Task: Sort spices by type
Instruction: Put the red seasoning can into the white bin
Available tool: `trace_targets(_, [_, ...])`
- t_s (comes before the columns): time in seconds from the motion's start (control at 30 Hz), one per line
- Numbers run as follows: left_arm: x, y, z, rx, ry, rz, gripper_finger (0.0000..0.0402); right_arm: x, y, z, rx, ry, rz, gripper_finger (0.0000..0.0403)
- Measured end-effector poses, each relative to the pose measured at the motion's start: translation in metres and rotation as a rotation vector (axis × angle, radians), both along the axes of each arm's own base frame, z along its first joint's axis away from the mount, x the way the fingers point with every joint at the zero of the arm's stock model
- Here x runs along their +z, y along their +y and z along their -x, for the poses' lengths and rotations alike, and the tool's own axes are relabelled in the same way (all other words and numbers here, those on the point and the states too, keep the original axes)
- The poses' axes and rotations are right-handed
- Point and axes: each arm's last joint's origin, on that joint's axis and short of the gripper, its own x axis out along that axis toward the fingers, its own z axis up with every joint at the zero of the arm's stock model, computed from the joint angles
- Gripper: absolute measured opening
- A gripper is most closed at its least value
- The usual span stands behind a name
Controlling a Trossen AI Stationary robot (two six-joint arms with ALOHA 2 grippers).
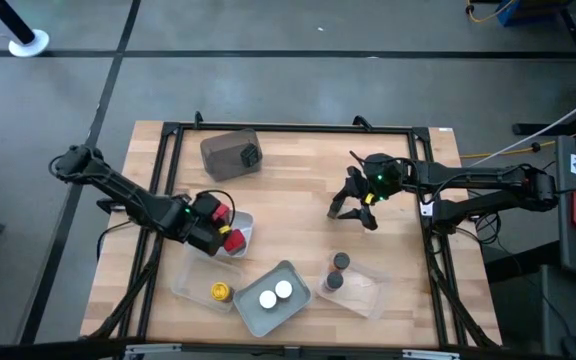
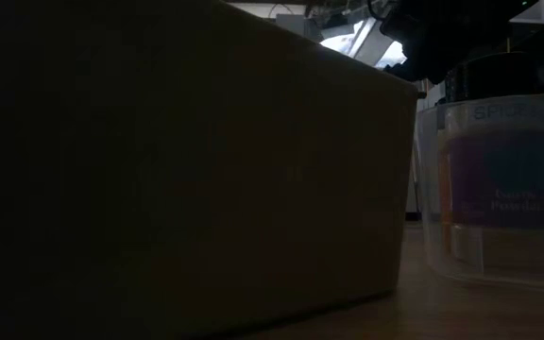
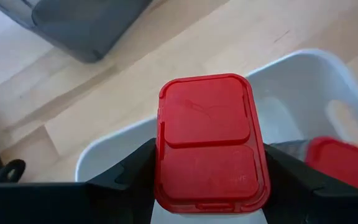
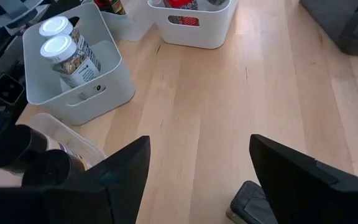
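On the wooden table (image 1: 298, 190), from above, we saw the left gripper (image 1: 211, 222) over the white tray (image 1: 244, 232), its fingers clamped on a red box (image 3: 209, 142). The right gripper (image 1: 353, 210) hovered mid-table, fingers apart, empty.

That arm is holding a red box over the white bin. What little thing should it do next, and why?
Probably lower a touch and let go. The left pincer grips the red spice box right above the white bin, where another red box already lies, so the two reds would end up together. The right pincer waits open over a small black-lidded box.
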Motion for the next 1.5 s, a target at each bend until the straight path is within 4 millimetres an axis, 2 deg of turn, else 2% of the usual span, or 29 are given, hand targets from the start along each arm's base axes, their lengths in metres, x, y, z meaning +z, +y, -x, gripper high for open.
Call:
trace_targets(0.27, [-0.027, 0.002, 0.003, -0.004, -0.025, 0.001, 0.0208, 0.0, 0.0, 0.0, 0.03, -0.009, 0.041, 0.0273])
trace_targets(0.67, [-0.043, 0.003, 0.008, -0.008, -0.017, 0.033, 0.0211, -0.003, 0.0, 0.003, 0.019, 0.032, 0.044, 0.0273])
trace_targets(0.83, [-0.044, 0.001, 0.005, -0.035, -0.029, 0.077, 0.0218, -0.006, -0.001, 0.004, -0.001, 0.063, 0.058, 0.0273])
trace_targets(1.07, [-0.046, 0.0, 0.005, -0.039, 0.016, 0.196, 0.0261, -0.009, 0.0, 0.007, -0.003, 0.106, 0.054, 0.0273])
trace_targets(1.2, [-0.047, 0.001, 0.004, -0.045, 0.044, 0.237, 0.027, -0.008, 0.0, 0.007, 0.0, 0.107, 0.058, 0.0273])
trace_targets(1.5, [-0.04, 0.004, 0.007, -0.049, 0.02, 0.262, 0.0265, 0.015, -0.004, 0.014, -0.003, 0.223, 0.274, 0.0273])
